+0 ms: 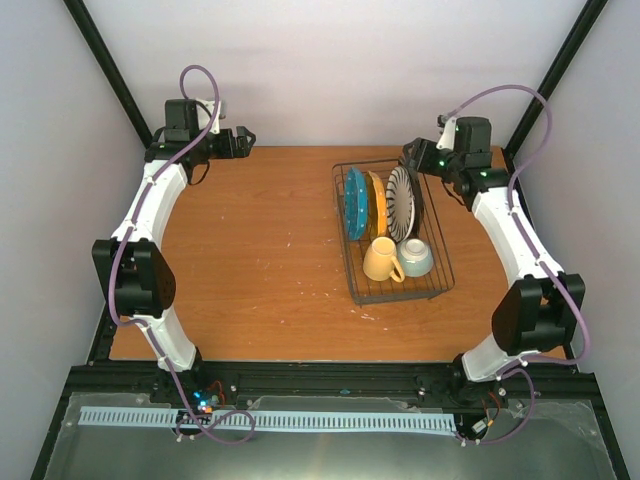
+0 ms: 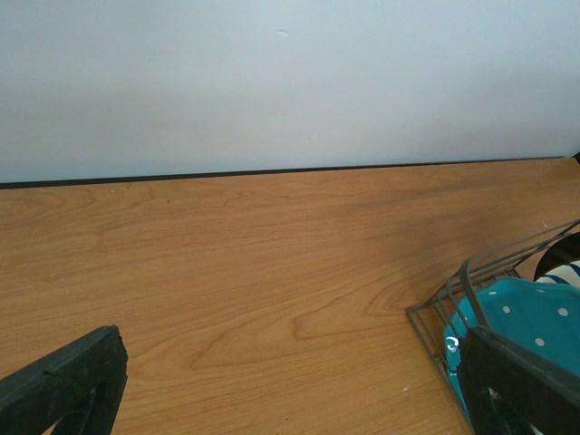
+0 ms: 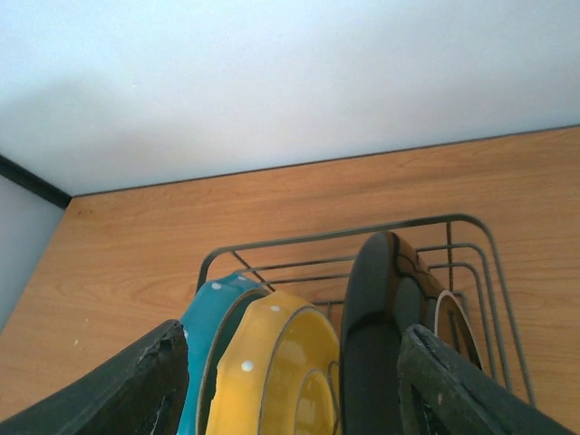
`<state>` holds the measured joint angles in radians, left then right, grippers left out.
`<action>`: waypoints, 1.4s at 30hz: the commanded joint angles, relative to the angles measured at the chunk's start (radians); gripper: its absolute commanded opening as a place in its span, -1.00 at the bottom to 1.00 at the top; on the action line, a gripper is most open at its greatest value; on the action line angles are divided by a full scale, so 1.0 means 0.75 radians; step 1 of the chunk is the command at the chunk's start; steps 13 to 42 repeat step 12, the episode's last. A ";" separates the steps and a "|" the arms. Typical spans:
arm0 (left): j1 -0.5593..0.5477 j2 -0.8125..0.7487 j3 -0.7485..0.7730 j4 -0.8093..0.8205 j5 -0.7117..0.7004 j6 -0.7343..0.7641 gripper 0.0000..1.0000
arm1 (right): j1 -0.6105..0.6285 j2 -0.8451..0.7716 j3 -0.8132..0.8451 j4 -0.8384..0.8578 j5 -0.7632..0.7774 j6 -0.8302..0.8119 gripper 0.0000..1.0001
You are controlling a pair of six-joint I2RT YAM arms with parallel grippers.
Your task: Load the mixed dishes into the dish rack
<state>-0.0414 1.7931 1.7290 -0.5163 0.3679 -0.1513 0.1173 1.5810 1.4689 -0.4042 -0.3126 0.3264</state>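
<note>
The dark wire dish rack point(image 1: 440, 262) stands right of centre. In its far slots the teal dotted plate point(image 1: 355, 203), the orange dotted plate point(image 1: 377, 203) and the black-and-white striped plate point(image 1: 401, 203) stand upright. The pale yellow mug point(image 1: 381, 260) and the pale green bowl point(image 1: 415, 257) sit at its near end. My right gripper point(image 1: 415, 155) is open and empty over the rack's far right corner. Its view shows the teal plate point(image 3: 213, 313), the orange plate point(image 3: 272, 362), the dark back of a plate point(image 3: 381, 326) and a pale rim point(image 3: 450, 317). My left gripper point(image 1: 240, 140) is open and empty at the far left.
Bare wooden tabletop point(image 1: 260, 250) lies left of the rack. The pale back wall point(image 1: 320, 70) runs close behind both grippers. In the left wrist view the rack's corner point(image 2: 453, 299) and the teal plate point(image 2: 521, 313) show at lower right, behind one finger point(image 2: 521, 385).
</note>
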 commanded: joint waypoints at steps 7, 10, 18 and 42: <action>0.005 0.014 0.086 0.032 -0.021 0.028 0.99 | -0.007 -0.120 -0.078 0.085 0.283 0.077 0.26; 0.004 0.034 0.111 0.022 -0.040 0.027 0.99 | -0.009 -0.134 -0.083 0.084 0.364 0.096 0.24; 0.004 0.049 0.135 0.020 -0.041 0.028 0.99 | -0.009 -0.135 -0.082 0.079 0.442 0.109 0.32; 0.004 0.049 0.135 0.020 -0.041 0.028 0.99 | -0.009 -0.135 -0.082 0.079 0.442 0.109 0.32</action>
